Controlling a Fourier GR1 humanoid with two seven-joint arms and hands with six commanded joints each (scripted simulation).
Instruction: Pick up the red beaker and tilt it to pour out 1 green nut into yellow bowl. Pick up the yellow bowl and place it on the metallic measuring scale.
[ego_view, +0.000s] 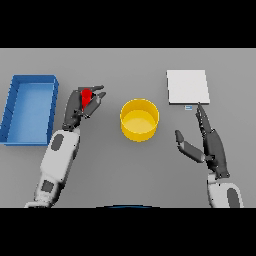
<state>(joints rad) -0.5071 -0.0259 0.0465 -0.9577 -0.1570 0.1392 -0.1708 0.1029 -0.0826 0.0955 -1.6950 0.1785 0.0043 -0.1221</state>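
Note:
The red beaker (86, 96) shows between the fingers and thumb of my left hand (76, 107), which is curled round it, left of the yellow bowl (139, 119). The bowl stands near the table's middle, and I see no nut inside it. At the back right lies the metallic measuring scale (187, 87), a flat pale square with a small display at its front edge. My right hand (212, 145) rests open in front of the scale, its fingertips (200, 107) pointing at the scale's front edge. No green nut is visible.
A blue rectangular bin (15, 112) stands at the far left of the grey table, close beside my left arm.

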